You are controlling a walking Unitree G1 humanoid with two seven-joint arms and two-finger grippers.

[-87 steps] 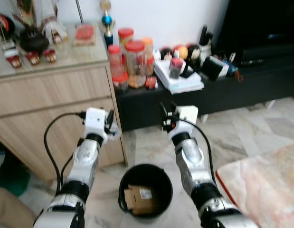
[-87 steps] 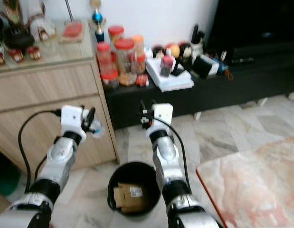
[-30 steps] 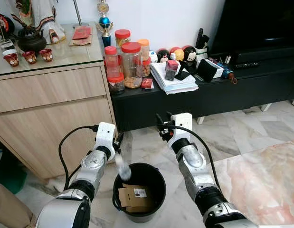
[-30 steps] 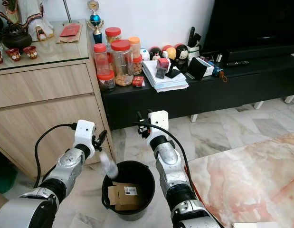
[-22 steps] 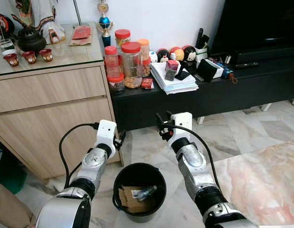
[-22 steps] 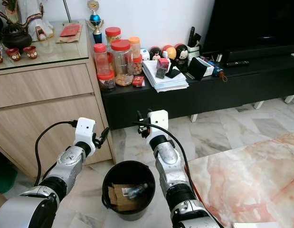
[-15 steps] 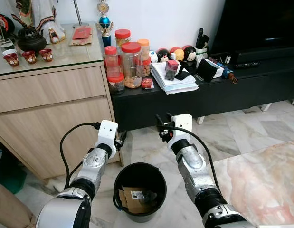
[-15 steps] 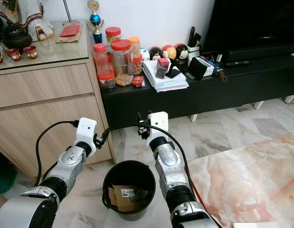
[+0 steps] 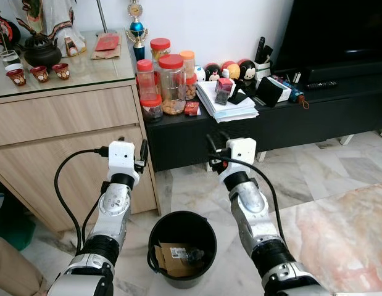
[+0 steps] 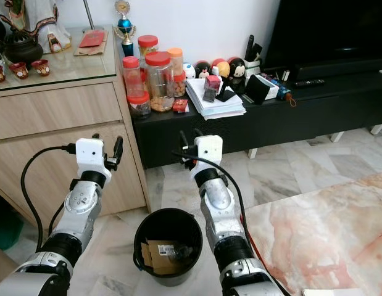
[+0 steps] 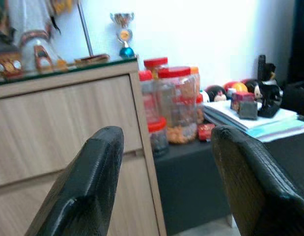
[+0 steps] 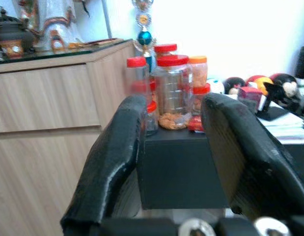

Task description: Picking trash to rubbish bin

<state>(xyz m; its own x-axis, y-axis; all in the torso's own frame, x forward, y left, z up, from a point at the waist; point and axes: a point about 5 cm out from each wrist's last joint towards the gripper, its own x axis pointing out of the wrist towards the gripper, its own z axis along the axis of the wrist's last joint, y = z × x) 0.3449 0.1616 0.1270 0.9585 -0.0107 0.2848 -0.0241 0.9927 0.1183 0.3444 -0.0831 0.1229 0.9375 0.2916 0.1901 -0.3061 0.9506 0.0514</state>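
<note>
A black rubbish bin stands on the floor between my two arms. Inside it lie a folded piece of cardboard and a crumpled clear plastic bottle. My left gripper is raised above and to the left of the bin, in front of the cabinet. It is open with nothing between its fingers. My right gripper is held up above and to the right of the bin, also open and holding nothing, as its fingers show in the right wrist view.
A wooden cabinet with a glass top stands at the left. A low black console behind carries red-lidded jars, papers and small items. A pink marble tabletop fills the lower right. Marble floor lies between.
The clear bottle fell from my left gripper into the bin and settled beside the cardboard. My left arm then lifted up and to the left. The right arm has barely moved.
</note>
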